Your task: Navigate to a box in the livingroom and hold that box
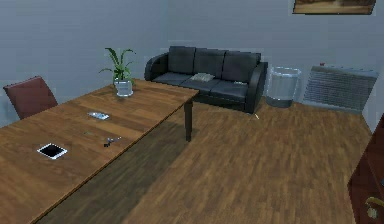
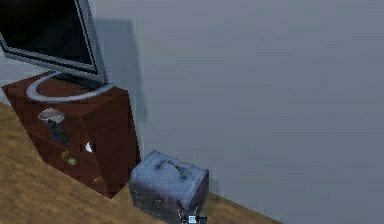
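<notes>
Arm side view: a grey box (image 2: 166,186) stands on the floor just beside a dark red cabinet (image 2: 88,135). Its long axis runs along the wall, handle on top. The pincer (image 2: 192,215) shows at the box's near edge; I cannot tell whether it holds anything.

Table (image 1: 90,125): smooth brown wood, low sheen. Floor (image 1: 260,170): wood planks, satin finish. Sofa (image 1: 207,72): dark matt upholstery, leather or cloth not told. Cabinet (image 2: 85,135): reddish polished wood. Box (image 2: 168,183): mottled grey, looked like dull metal. Walls (image 2: 270,90) were matt.
</notes>
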